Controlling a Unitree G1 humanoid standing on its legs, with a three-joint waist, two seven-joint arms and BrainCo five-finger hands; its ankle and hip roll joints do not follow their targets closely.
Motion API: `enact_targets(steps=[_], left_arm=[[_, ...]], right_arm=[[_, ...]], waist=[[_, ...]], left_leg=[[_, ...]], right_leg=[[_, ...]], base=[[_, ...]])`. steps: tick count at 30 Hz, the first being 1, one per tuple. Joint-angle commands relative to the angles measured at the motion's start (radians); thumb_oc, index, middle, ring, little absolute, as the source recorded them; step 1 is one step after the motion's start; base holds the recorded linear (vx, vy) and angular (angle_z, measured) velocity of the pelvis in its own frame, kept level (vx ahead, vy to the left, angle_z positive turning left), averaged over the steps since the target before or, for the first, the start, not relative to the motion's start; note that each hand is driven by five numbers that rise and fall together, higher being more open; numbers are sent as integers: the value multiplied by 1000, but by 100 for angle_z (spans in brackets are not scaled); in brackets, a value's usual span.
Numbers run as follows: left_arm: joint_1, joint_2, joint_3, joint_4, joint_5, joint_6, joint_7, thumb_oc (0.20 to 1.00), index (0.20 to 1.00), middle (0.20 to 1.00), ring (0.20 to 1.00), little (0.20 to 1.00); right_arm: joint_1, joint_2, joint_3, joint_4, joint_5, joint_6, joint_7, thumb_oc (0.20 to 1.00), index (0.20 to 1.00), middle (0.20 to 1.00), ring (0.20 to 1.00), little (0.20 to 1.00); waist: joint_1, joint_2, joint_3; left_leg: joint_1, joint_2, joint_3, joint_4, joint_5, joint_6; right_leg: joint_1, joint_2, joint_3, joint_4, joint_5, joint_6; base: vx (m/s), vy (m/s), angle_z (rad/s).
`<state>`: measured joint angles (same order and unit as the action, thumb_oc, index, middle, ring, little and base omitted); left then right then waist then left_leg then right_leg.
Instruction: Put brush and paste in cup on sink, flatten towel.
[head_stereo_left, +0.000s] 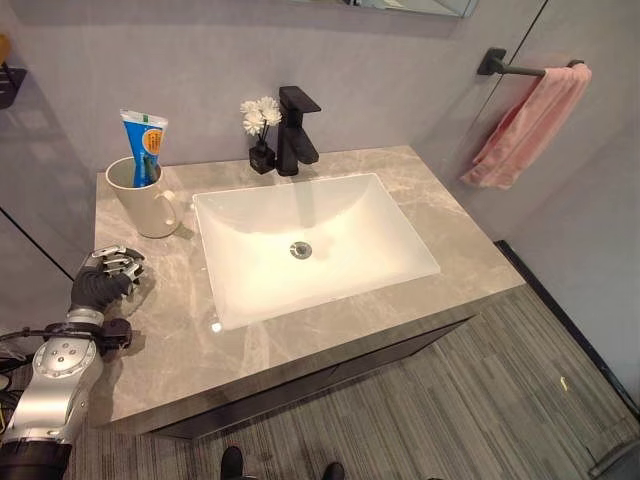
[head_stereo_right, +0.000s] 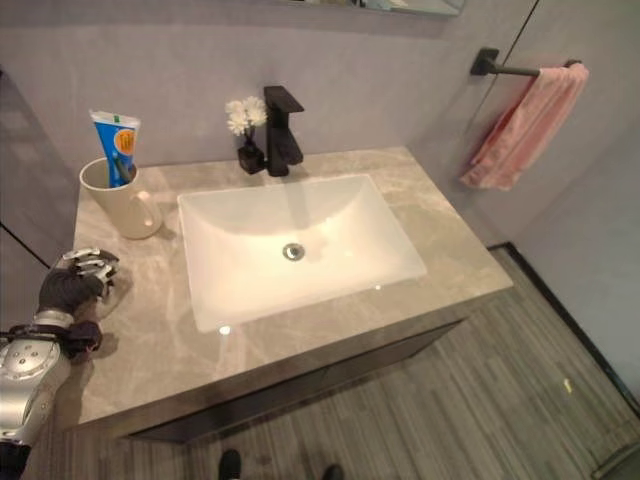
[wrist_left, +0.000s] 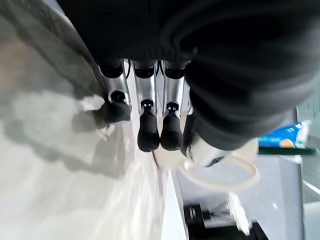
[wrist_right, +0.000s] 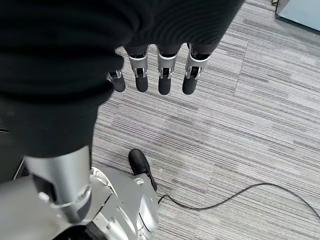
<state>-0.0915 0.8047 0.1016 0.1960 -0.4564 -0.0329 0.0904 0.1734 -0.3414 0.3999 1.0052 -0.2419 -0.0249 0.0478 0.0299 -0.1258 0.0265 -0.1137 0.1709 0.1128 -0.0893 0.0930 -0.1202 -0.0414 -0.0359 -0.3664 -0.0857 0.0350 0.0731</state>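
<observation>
A white cup (head_stereo_left: 140, 205) stands at the back left of the grey marble counter (head_stereo_left: 450, 230), with a blue toothpaste tube (head_stereo_left: 147, 140) upright in it. I cannot make out a brush. My left hand (head_stereo_left: 103, 278) rests on the counter in front of the cup, a little apart from it. Its fingers (wrist_left: 148, 135) are relaxed and hold nothing; past them are the cup's handle (wrist_left: 220, 175) and the tube (wrist_left: 285, 136). A pink towel (head_stereo_left: 530, 125) hangs bunched on a black wall bar (head_stereo_left: 500, 65) at the upper right. My right hand (wrist_right: 167, 80) hangs open over the floor.
A white rectangular basin (head_stereo_left: 370, 230) is sunk into the counter's middle. A black faucet (head_stereo_left: 297, 130) and a small vase of white flowers (head_stereo_left: 262, 120) stand behind it. Grey striped floor lies to the right and in front.
</observation>
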Motion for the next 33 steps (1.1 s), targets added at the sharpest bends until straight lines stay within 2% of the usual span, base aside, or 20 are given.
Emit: enact_targets(steps=[1,10,22,33], left_arm=[[-95,65,-15,52,18,-13,33,200,200,200,200,200],[-288,135,-88,190,22,-13,77,200,200,200,200,200],[-390,146,-134,270,-1,-21,108,200,200,200,200,200],[-510,168,-189,359,-19,-27,133,200,200,200,200,200]], right_arm=[[-20,-57,12,-15,-3,4,-7,1000,1000,1000,1000,1000],[-39,-84,10,-36,34,0,-20,1000,1000,1000,1000,1000],[-42,-95,16,-89,54,-9,-27,1000,1000,1000,1000,1000],[-45,-102,25,-108,68,-18,-34,1000,1000,1000,1000,1000]], waist=[[-20,-38,61],[-43,-45,128],[-57,-52,135],[-77,-72,134]], left_leg=[[35,5,-17,2,-56,29],[-22,5,-28,2,-32,32],[-52,0,-38,2,-26,35],[-80,5,-38,2,-22,33]], right_leg=[[26,-64,55,14,4,97],[-47,-63,70,40,17,95],[-69,-60,71,27,28,97],[-92,-53,83,4,49,102]], base=[[-129,-26,3],[-51,-3,-2],[0,0,0],[0,0,0]])
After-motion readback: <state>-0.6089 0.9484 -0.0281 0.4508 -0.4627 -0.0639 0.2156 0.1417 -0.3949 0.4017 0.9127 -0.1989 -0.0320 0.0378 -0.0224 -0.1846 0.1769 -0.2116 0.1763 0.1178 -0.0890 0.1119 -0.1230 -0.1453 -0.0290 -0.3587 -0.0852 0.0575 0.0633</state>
